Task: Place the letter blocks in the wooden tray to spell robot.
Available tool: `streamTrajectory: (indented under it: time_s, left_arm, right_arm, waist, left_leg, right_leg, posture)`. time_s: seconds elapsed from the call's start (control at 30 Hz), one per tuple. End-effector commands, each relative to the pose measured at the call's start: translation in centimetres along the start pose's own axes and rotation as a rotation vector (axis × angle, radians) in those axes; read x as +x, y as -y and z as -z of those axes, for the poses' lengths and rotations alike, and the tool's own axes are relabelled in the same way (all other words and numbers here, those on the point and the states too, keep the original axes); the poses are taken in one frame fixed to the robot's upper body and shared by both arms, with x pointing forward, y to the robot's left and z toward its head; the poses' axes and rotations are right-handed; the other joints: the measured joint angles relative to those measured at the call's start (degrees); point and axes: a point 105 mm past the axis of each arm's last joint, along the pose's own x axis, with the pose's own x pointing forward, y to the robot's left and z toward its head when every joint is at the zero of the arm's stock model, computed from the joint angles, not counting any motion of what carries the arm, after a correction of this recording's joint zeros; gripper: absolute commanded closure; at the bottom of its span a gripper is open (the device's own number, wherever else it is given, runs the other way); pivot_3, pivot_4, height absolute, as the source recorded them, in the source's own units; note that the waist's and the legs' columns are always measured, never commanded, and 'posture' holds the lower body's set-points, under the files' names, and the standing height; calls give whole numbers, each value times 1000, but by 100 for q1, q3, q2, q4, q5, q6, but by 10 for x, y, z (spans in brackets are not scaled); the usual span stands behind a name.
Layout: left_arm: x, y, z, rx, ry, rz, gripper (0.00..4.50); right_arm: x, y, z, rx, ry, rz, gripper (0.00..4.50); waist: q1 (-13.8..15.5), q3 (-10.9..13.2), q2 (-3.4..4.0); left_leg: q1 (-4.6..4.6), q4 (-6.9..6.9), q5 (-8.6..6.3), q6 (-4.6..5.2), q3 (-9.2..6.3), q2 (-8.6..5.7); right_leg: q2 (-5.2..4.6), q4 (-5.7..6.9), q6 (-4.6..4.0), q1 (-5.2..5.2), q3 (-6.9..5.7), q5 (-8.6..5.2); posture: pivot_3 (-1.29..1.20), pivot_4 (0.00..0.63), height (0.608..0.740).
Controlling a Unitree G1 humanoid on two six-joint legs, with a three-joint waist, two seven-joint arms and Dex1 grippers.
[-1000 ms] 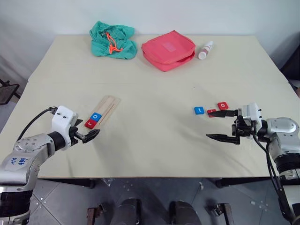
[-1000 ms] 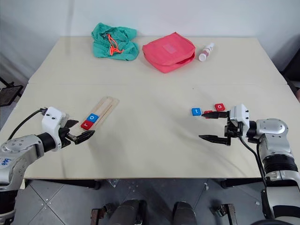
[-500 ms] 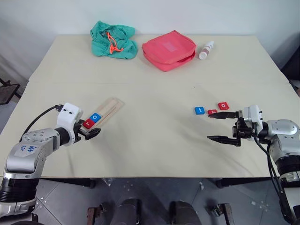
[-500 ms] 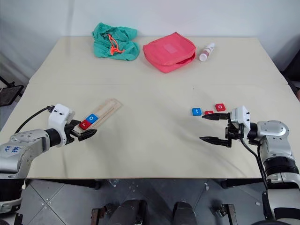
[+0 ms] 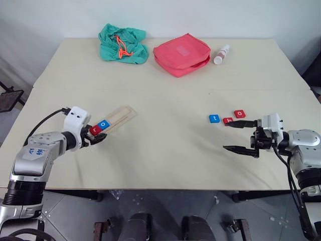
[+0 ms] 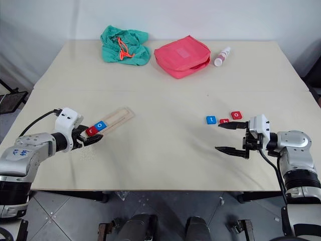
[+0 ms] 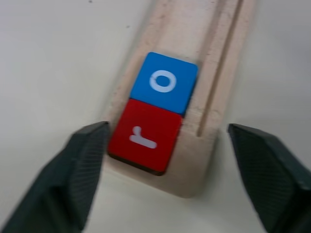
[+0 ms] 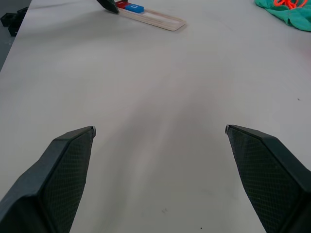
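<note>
The wooden tray (image 5: pixel 120 114) lies slanted on the table's left side. A red "r" block (image 7: pixel 144 136) and a blue "o" block (image 7: pixel 165 81) sit side by side at its near end. My left gripper (image 5: pixel 96 136) is at that end with its jaws open around the tray. One finger (image 7: pixel 87 160) is against the tray's side, the other stands a little off it. On the right lie a blue "t" block (image 5: pixel 214 118), a red block (image 5: pixel 227 120) whose letter I cannot read, and a red "o" block (image 5: pixel 239 113). My right gripper (image 5: pixel 225 135) hovers just in front of them, wide open and empty.
At the back of the table lie a green cloth bag (image 5: pixel 122 42), a red zip pouch (image 5: pixel 180 52) and a small white bottle (image 5: pixel 220 53). A seam crosses the table (image 5: pixel 165 150) behind the tray. The front edge runs close below both grippers.
My left gripper has moved forward to the tray's near end and its jaws have narrowed around it. The tray has swung slightly flatter. The right arm has stayed put.
</note>
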Motion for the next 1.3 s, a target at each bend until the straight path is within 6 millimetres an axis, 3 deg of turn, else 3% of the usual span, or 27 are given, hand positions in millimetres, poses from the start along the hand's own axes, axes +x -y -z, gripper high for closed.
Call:
streamTrajectory:
  time_s: [0.03,0.47,0.6,0.93,1.17,1.3]
  left_arm:
    - [3,2,20,-31,-77,12,1592]
    - [-11,6,25,-42,-79,10,1592]
    - [-15,12,16,-20,-54,15,1592]
    - [-24,56,-14,66,124,222,1592]
    - [-14,88,-22,181,132,389,1592]
    - [-7,95,-30,218,140,435,1592]
  right_arm:
    - [-7,-2,-11,-53,1,-46,0]
    - [-6,0,-9,-44,-6,-38,0]
    - [-5,1,-9,-45,-7,-38,0]
    - [-5,1,-9,-43,-6,-37,0]
    - [-9,-2,-11,-45,-10,-38,0]
    - [-12,-5,-10,-49,-7,-31,0]
  waist:
    - [-11,0,0]
    - [-56,-1,1]
    - [-57,-1,1]
    - [-1,1,-1]
    - [-3,2,-3]
    - [20,2,-4]
  left_leg:
    - [-1,0,0,0,0,0]
    - [1,-7,0,0,1,0]
    - [1,-7,0,0,1,0]
    - [-6,0,0,1,-5,-4]
    - [-7,-2,0,1,0,-4]
    - [-10,0,0,2,1,-4]
  right_leg:
    - [0,0,0,-1,0,0]
    - [-2,5,0,-5,1,0]
    - [-2,5,0,-5,1,0]
    - [-5,0,0,-3,2,0]
    - [-4,-7,0,-3,1,0]
    - [-3,-12,0,-3,1,0]
  posture:
    - [0,150,740]
    - [0,150,740]
    - [0,150,740]
    - [0,150,740]
    - [0,150,740]
    - [0,150,740]
